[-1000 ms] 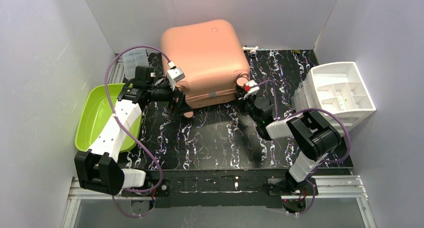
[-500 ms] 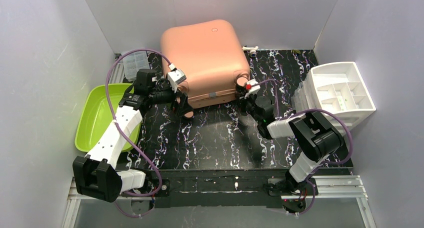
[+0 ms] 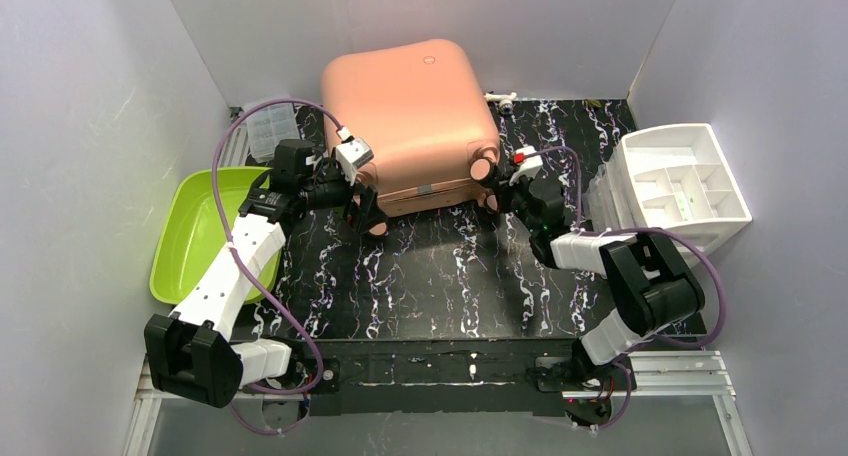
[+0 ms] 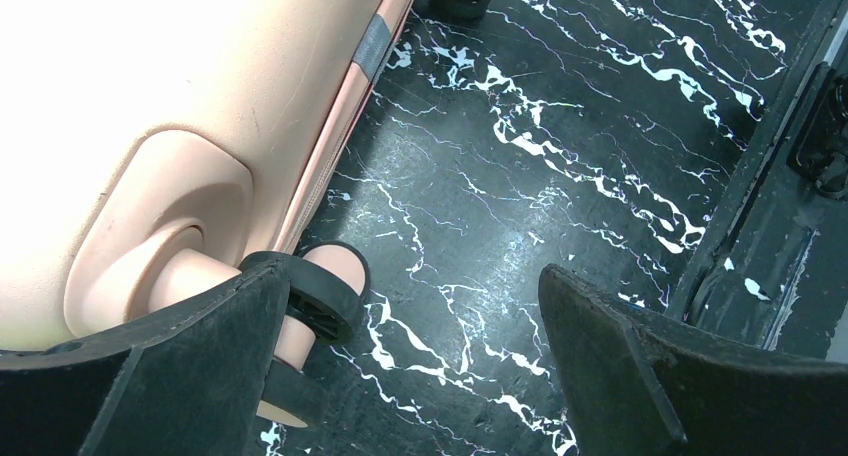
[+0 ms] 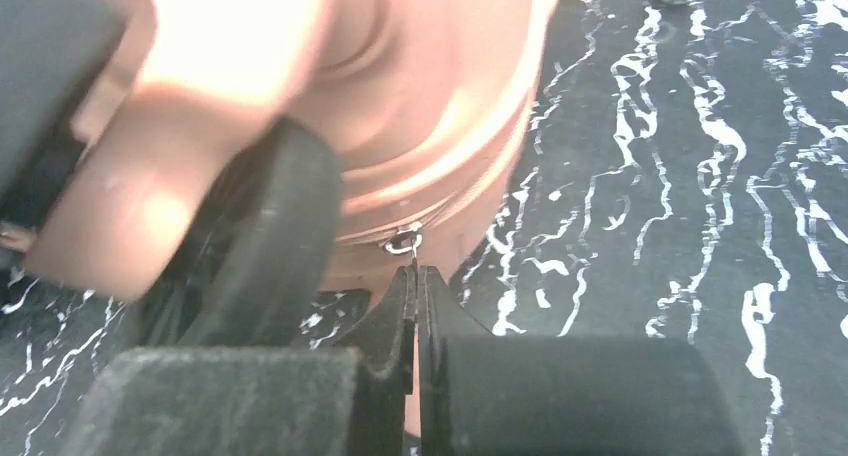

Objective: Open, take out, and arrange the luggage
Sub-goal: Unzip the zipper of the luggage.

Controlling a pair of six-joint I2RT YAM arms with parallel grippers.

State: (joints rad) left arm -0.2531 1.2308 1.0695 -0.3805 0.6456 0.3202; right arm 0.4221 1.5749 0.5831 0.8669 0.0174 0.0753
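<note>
The salmon-pink luggage (image 3: 410,106) lies flat and zipped at the back of the marbled mat. My left gripper (image 3: 362,216) stands open at its front-left corner. In the left wrist view (image 4: 415,286) one finger rests by the black-tyred wheel (image 4: 335,281) under the shell (image 4: 150,76), the other over bare mat. My right gripper (image 3: 497,191) is at the front-right corner. Its jaws (image 5: 416,271) are shut on the thin metal zipper pull (image 5: 404,242), beside a blurred wheel (image 5: 280,246) and the shell's seam (image 5: 440,166).
A lime-green tray (image 3: 190,236) sits at the left, behind my left arm. A white drawer organizer (image 3: 680,181) stands at the right. A clear plastic box (image 3: 270,124) lies at the back left. Grey walls close in on three sides.
My right gripper has moved right and back around the luggage's front-right corner, still pinched shut. My left arm has shifted slightly and stays open at the left wheel.
</note>
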